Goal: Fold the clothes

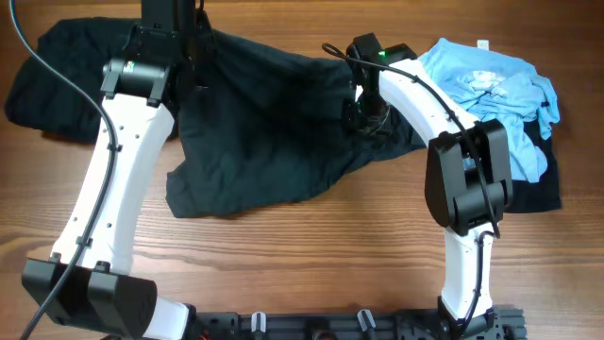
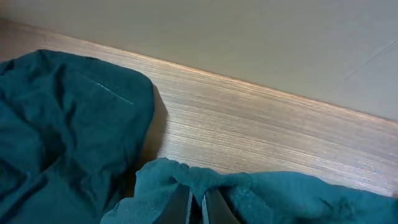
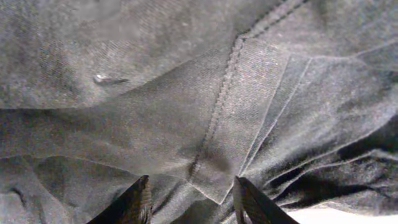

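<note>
A dark green T-shirt lies crumpled across the middle of the table. At its far edge my left gripper is shut on a raised fold of it, with the fingertips pinched together in the cloth. My right gripper hovers low over the shirt's right side. It is open, its fingers standing either side of a hemmed sleeve corner without touching it. A light blue T-shirt lies at the right on top of a black one.
Another dark garment is heaped at the far left. Bare wood fills the front half of the table between the two arm bases. A pale wall rises beyond the table's far edge.
</note>
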`<act>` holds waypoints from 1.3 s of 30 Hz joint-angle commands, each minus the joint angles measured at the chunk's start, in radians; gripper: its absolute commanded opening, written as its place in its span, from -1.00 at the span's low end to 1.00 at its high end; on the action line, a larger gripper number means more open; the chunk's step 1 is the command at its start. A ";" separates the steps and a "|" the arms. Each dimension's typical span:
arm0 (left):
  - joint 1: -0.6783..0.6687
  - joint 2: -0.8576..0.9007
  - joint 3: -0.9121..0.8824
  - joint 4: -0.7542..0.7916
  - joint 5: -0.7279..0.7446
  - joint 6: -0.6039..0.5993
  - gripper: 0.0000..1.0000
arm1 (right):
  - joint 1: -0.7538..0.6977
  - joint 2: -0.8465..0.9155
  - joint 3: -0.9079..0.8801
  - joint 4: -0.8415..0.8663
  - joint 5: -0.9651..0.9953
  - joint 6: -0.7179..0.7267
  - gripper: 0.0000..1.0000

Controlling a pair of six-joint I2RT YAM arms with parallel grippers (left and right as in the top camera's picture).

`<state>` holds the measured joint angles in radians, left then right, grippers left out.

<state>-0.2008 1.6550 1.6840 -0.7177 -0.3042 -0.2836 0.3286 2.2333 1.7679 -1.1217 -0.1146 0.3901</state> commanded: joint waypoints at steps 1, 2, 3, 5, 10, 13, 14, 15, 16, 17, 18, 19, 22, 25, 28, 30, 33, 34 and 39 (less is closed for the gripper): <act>0.010 0.000 0.005 0.003 0.001 -0.013 -0.92 | 0.005 -0.011 -0.011 -0.005 0.037 0.032 -0.14; 0.010 0.000 0.005 0.003 0.001 -0.013 -0.92 | 0.005 -0.011 -0.021 -0.003 0.037 0.032 -0.14; 0.010 0.000 0.005 0.003 0.001 -0.013 -0.92 | 0.005 -0.011 -0.031 0.000 0.037 0.034 -0.15; 0.010 0.000 0.005 0.003 0.001 -0.013 -0.92 | 0.005 -0.011 -0.048 0.009 0.037 0.040 -0.15; 0.010 0.000 0.005 0.002 0.001 -0.013 -0.92 | 0.005 -0.011 -0.072 0.024 0.037 0.039 -0.23; 0.010 0.000 0.005 -0.001 0.001 -0.013 -0.92 | 0.005 -0.011 -0.072 0.031 0.037 0.039 -0.24; 0.010 0.000 0.005 -0.001 0.001 -0.013 -0.92 | 0.005 -0.011 -0.072 0.036 0.033 0.039 -0.25; 0.010 0.000 0.005 -0.001 0.001 -0.013 -0.92 | 0.005 -0.011 -0.072 0.040 0.032 0.040 -0.28; 0.010 0.000 0.005 -0.001 0.001 -0.013 -0.92 | 0.005 -0.011 -0.072 0.042 0.032 0.040 -0.32; 0.010 0.000 0.005 -0.001 0.001 -0.013 -0.92 | 0.005 -0.011 -0.072 0.042 0.032 0.040 -0.35; 0.010 0.000 0.005 -0.001 0.001 -0.013 -0.92 | 0.005 -0.011 -0.072 0.042 0.032 0.039 -0.41; 0.010 0.000 0.005 -0.001 0.001 -0.013 -0.92 | 0.005 -0.011 -0.072 0.042 0.032 0.039 -0.46; 0.010 0.000 0.005 -0.001 0.001 -0.013 -0.92 | 0.005 -0.011 -0.072 0.044 0.028 0.039 -0.61; 0.010 0.000 0.005 -0.002 0.001 -0.013 -0.92 | 0.005 -0.011 -0.072 0.044 0.029 0.039 -0.80; 0.010 0.000 0.005 -0.002 0.001 -0.013 -0.92 | 0.005 -0.011 -0.072 0.046 0.029 0.039 -0.91; 0.010 0.000 0.005 -0.002 0.001 -0.013 -0.92 | 0.005 -0.011 -0.072 0.053 0.029 0.038 -0.91; 0.010 0.000 0.005 -0.005 0.001 -0.013 -0.92 | 0.004 -0.012 -0.053 0.044 0.029 0.030 -0.91; 0.010 0.000 0.005 -0.005 0.001 -0.013 -0.92 | 0.004 -0.012 -0.036 0.031 0.029 0.028 -0.91; 0.010 0.000 0.005 -0.005 0.001 -0.013 -0.92 | -0.003 -0.037 0.105 -0.063 0.034 -0.003 -0.91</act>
<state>-0.2008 1.6550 1.6840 -0.7258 -0.3042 -0.2836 0.3286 2.2333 1.7748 -1.1503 -0.0956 0.4149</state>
